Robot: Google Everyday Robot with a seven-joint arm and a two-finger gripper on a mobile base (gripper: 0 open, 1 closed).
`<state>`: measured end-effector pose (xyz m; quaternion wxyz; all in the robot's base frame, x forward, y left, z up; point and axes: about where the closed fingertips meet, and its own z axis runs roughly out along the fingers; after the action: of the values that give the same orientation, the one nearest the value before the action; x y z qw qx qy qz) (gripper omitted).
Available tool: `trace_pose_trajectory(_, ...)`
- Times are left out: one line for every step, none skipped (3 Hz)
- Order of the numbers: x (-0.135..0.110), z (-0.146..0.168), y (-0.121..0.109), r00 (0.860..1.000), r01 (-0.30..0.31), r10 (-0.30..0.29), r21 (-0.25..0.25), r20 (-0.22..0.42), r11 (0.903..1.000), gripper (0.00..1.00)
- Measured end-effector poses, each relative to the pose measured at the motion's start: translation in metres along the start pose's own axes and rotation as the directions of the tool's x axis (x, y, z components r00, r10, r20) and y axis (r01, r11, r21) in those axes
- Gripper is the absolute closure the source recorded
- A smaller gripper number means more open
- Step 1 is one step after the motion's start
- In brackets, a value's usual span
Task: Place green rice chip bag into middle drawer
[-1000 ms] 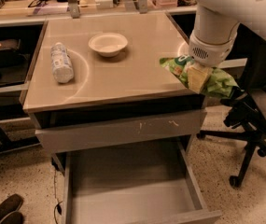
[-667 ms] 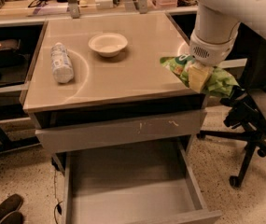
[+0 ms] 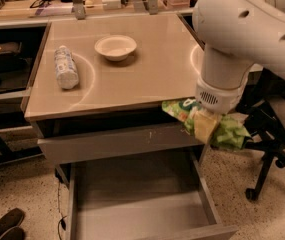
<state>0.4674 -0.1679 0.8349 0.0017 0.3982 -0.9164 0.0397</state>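
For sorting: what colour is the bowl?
Cream-white bowl, camera view. The claw grips the green bag beside the cabinet.

Tabletop (image 3: 152, 74): smooth, semi-gloss beige surface. Off its front right corner, the gripper (image 3: 205, 127), smooth cream plastic, clamps the crinkly, glossy green rice chip bag (image 3: 230, 134). Below the tabletop, middle drawer (image 3: 137, 215): matt grey metal.

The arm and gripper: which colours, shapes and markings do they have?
The arm is white, made of thick rounded segments with small dark oval holes; its wrist has a grille of tiny dots. The gripper, at the front edge of the table on the green rice chip bag, is pale yellow.
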Motion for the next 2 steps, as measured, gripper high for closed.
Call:
trace_pose_trajectory(0.019, 0.0475, 0.047, 0.996, 0.014, -0.028, -0.147, -0.089, 0.989, 1.0)
trace_pose_trajectory(0.0201, 0.0492, 0.0484, 0.996, 0.014, -0.027, -0.148, -0.089, 0.9889, 1.0)
